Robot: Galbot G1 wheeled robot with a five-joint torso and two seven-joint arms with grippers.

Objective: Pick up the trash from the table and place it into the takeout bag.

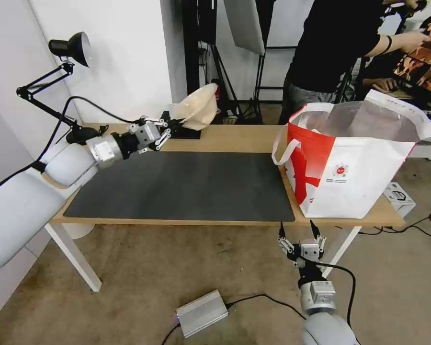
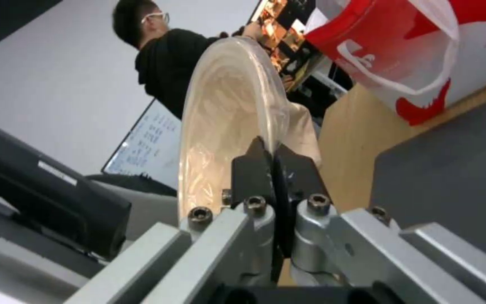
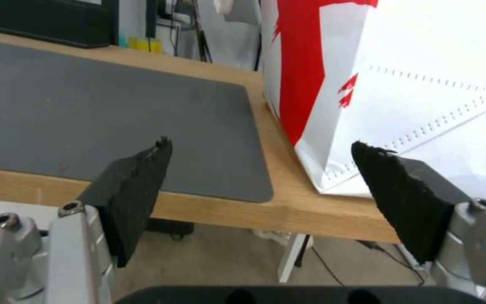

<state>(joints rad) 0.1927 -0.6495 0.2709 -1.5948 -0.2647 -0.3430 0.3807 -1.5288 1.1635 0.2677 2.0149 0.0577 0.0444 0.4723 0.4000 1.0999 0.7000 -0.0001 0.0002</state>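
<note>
1. We are holding the shallow beige bowl [image 1: 196, 112] in our left gripper [image 1: 170, 128], above the far edge of the tabletop [image 1: 234, 139] and nearer its left end. The jaws are pinching the bowl's thin rim, which the left wrist view shows clamped between the two black pads [image 2: 254, 166]. Gripping by the rim is leaving the bowl tilted on edge, probably because a wide, shallow dish offers no other purchase.

2. We are looking across the dark grey mat [image 1: 187, 187], which is lying bare in the middle of the tabletop between the bowl and its destination.

3. We are aiming for the takeout bag [image 1: 349, 163], which is standing upright at the right end of the tabletop, its mouth gaping wide and its near bottom corner close to the front edge. By our judgement the bowl needs lifting above that tall rim.

4. We are keeping our right gripper [image 1: 299, 232] parked below the front edge, just before the bag, its jaws spread wide and holding nothing.
</note>
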